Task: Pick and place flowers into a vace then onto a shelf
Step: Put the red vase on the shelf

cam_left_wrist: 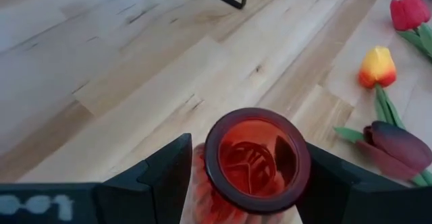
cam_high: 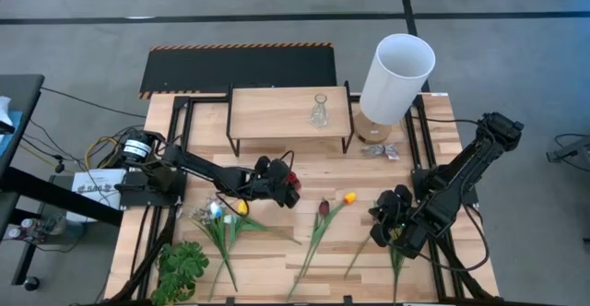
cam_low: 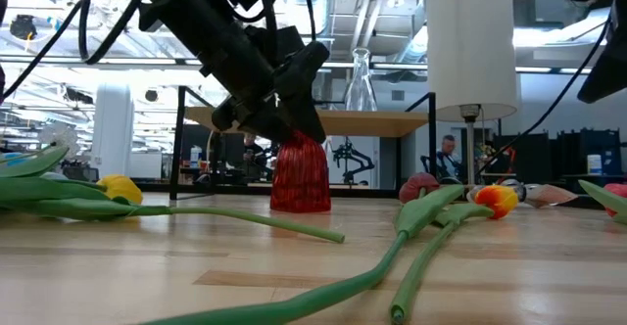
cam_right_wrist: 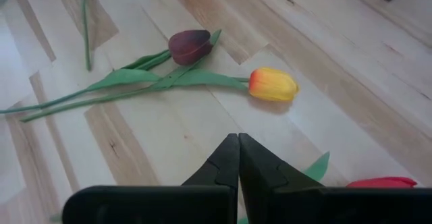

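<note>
A red ribbed glass vase (cam_low: pixel 300 176) stands upright with its base on the table, in front of the shelf (cam_high: pixel 290 112). My left gripper (cam_high: pixel 282 184) is shut on it. My right gripper (cam_right_wrist: pixel 238 158) is shut and hovers over the table's right near part, beside a red tulip (cam_right_wrist: pixel 381 182) and its green leaf (cam_right_wrist: pixel 317 164). A maroon tulip (cam_high: pixel 324 207), an orange-yellow tulip (cam_high: pixel 349 197), a yellow tulip (cam_high: pixel 241 207) and a pale bunch (cam_high: pixel 214 212) lie flat on the wood, stems pointing to the near edge. My left gripper holds the red vase just under its dark round rim (cam_left_wrist: pixel 256 116), pinched between the two fingers (cam_left_wrist: pixel 169 173), one on each side of the neck (cam_low: pixel 294 141). The fingers slant down from the table's left. The vase is upright with its base (cam_low: pixel 300 206) on the table.
A clear glass bottle (cam_high: pixel 319 111) stands on the shelf top. A tall white cylinder (cam_high: pixel 396 74) rises at the far right, with crumpled wrapping (cam_high: pixel 380 151) at its foot. A green leafy plant (cam_high: pixel 182 267) lies at the near left corner. Bare wood lies between vase and shelf.
</note>
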